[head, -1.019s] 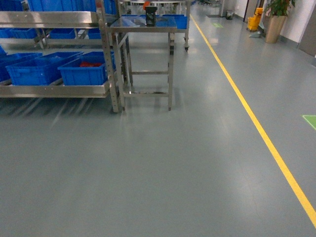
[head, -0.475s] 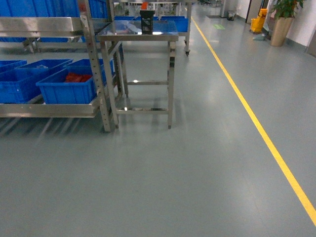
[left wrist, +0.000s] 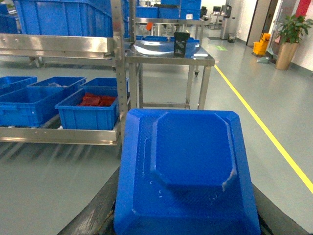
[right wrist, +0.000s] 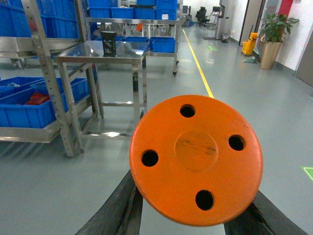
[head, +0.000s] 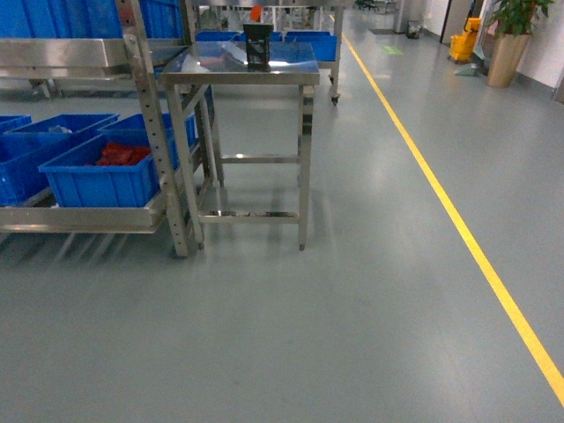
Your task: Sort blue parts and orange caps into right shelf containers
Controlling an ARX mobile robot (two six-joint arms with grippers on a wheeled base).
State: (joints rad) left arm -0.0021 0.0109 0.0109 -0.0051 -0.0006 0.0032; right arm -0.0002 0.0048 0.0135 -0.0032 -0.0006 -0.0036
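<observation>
In the left wrist view a blue part (left wrist: 193,147), a square tray-like piece with a raised octagonal middle, fills the lower frame. My left gripper (left wrist: 186,223) is shut on it, its dark fingers (left wrist: 98,215) showing at either side. In the right wrist view my right gripper (right wrist: 190,218) is shut on a round orange cap (right wrist: 195,159) with several holes. Blue containers (head: 97,181) stand on the low level of a steel shelf (head: 145,115) at the left; one holds red pieces (head: 122,155). Neither gripper shows in the head view.
A steel table (head: 242,66) with a small black box (head: 256,44) stands beside the shelf. A yellow floor line (head: 458,220) runs along the right. A potted plant (head: 511,40) and a yellow bucket (head: 464,40) stand far back. Grey floor lies ahead.
In the head view the shelf and table have come nearer and slid left and down, so fewer containers show. The grips are unchanged.
</observation>
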